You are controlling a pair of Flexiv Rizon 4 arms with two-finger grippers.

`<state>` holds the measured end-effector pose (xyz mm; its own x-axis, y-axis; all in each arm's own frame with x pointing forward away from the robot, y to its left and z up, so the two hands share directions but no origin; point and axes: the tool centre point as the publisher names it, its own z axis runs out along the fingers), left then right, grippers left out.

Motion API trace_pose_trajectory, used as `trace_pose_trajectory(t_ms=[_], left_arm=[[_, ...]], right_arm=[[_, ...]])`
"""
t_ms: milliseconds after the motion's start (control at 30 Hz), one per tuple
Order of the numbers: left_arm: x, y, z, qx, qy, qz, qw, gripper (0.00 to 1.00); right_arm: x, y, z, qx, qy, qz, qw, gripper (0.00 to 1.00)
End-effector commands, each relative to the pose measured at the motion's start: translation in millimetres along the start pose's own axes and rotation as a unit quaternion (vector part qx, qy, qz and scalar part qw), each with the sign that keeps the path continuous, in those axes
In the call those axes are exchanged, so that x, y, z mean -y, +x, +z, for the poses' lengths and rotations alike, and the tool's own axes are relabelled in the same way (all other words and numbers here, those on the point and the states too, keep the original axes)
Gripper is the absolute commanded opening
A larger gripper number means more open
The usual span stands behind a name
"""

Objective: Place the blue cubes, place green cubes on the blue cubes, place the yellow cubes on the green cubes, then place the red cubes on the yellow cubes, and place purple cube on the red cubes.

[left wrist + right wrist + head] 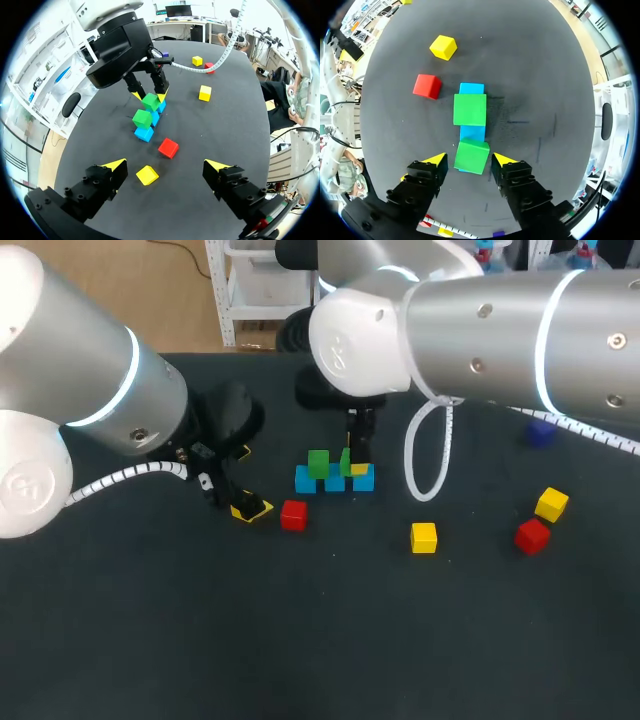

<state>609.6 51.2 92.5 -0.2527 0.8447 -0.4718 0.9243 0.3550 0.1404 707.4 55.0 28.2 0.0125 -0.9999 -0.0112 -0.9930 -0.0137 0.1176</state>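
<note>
The left gripper (165,167) is low over the table (300,640) at the left. Its fingers are spread wide and hold nothing. The left yellow cube (147,175) lies on the table just ahead of them, touching neither finger. The left red cube (293,515) sits just right of it.

Next come three blue cubes (305,481) in a row near the middle of the table. Two green cubes sit on top of the row. The left green cube (318,462) stands free. The right gripper (469,160) comes down from above onto the right green cube (471,152). Its fingers are a little apart, one on each side of that cube, with a thin gap showing beside each.

Further right, the middle yellow cube (424,537) lies alone, nearer than the row. Well to the right, the right yellow cube (551,503) and the right red cube (532,536) lie close together. The purple cube (540,433) is far back at the right.
</note>
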Motion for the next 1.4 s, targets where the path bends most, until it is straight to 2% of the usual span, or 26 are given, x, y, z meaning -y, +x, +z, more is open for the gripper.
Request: trace_pose_trajectory(t_ms=[33, 433, 567, 1067, 1400], left_arm=[[-0.6, -0.8, 0.4, -0.002, 0.0, 0.0, 1.0, 1.0], [-0.6, -0.8, 0.4, -0.002, 0.0, 0.0, 1.0, 1.0], [-0.6, -0.8, 0.4, -0.002, 0.0, 0.0, 1.0, 1.0], [-0.6, -0.8, 0.4, -0.002, 0.0, 0.0, 1.0, 1.0], [-0.6, -0.8, 0.4, -0.002, 0.0, 0.0, 1.0, 1.0]], right_arm=[[1.7, -0.3, 0.7, -0.001, -0.002, 0.001, 1.0, 0.52], [1.4, -2.0, 1.3, 0.0, -0.004, -0.003, 1.0, 0.43], [1.2, -2.6, 1.6, 0.001, -0.004, -0.005, 1.0, 0.33], [1.8, -1.2, 1.4, 0.0, -0.003, -0.003, 1.0, 0.35], [1.8, -0.6, 1.7, 0.0, -0.003, -0.001, 1.0, 0.43]])
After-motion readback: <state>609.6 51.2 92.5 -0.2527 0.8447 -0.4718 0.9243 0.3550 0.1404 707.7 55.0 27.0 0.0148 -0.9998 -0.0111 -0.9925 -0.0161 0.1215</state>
